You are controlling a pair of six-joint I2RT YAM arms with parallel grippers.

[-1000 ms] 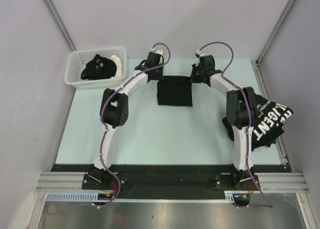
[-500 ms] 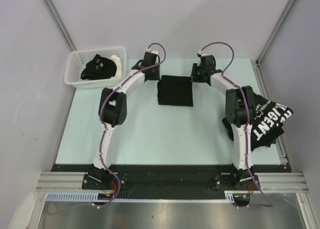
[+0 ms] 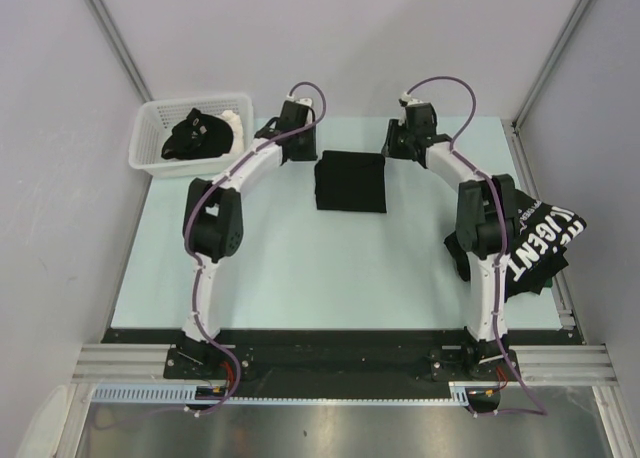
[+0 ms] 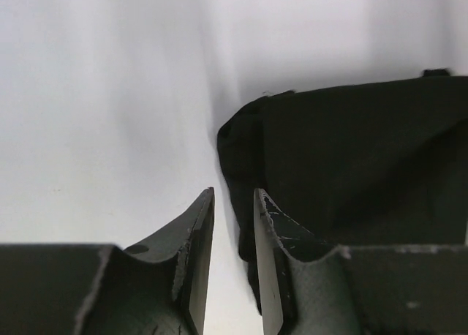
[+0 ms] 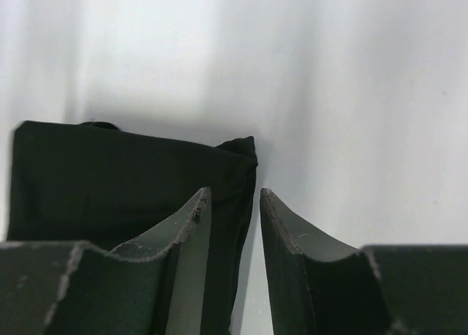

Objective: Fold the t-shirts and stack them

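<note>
Left gripper (image 4: 232, 194) and right gripper (image 5: 234, 192) are being withdrawn from folded t-shirt (image 3: 350, 181) | both being held released, at its 10 and 2 o'clock

White-shelled with black joints, the left arm (image 3: 250, 166) and right arm (image 3: 447, 163) trail looping purple cables (image 3: 440, 79); the left gripper (image 4: 233, 194) has dark, scuffed fingers (image 4: 196, 236).

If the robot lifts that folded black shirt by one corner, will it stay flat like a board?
Probably not. The folded shirt is soft cloth with rounded edges, so it would likely droop and unfold. A push might bunch it up on the table rather than slide it.
</note>
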